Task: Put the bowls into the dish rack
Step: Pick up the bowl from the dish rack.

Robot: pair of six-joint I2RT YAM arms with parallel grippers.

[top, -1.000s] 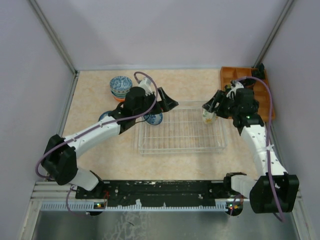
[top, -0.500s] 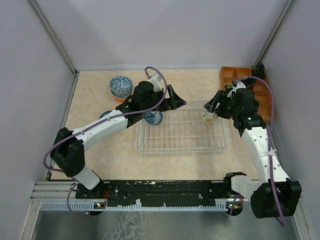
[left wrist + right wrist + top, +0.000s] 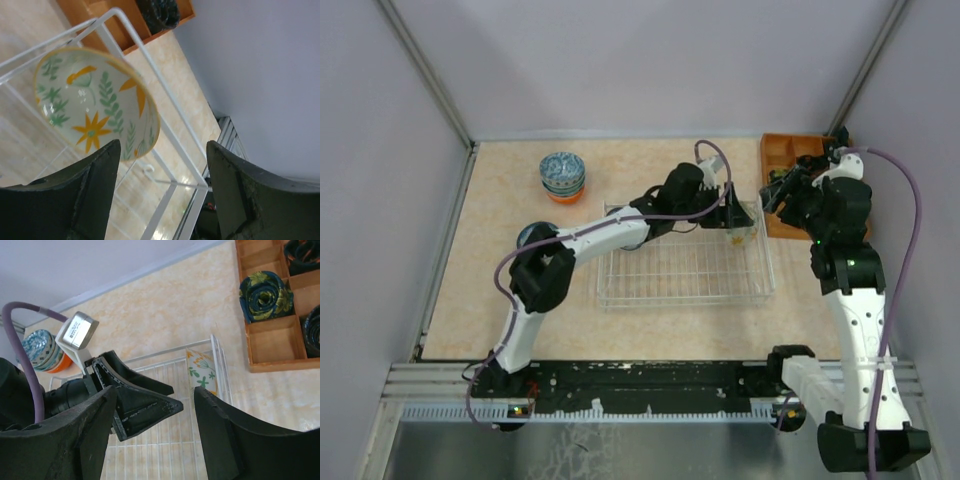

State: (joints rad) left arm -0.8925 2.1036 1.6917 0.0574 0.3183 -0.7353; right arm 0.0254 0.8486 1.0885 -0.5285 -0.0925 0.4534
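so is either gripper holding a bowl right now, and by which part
Nothing is held. The left gripper is open by the leaf-patterned bowl, not clamped on it; the right gripper is open and empty.

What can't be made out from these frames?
- Bowl stack: count unclear; nested in top view, part-covered by left arm in right wrist view.
- Blue bowl: mostly under left arm, top view.
- Dark items in orange tray: two cut off by frame edges, right wrist view.
- Patterned bowl: lower edge behind left end effector, left wrist view.
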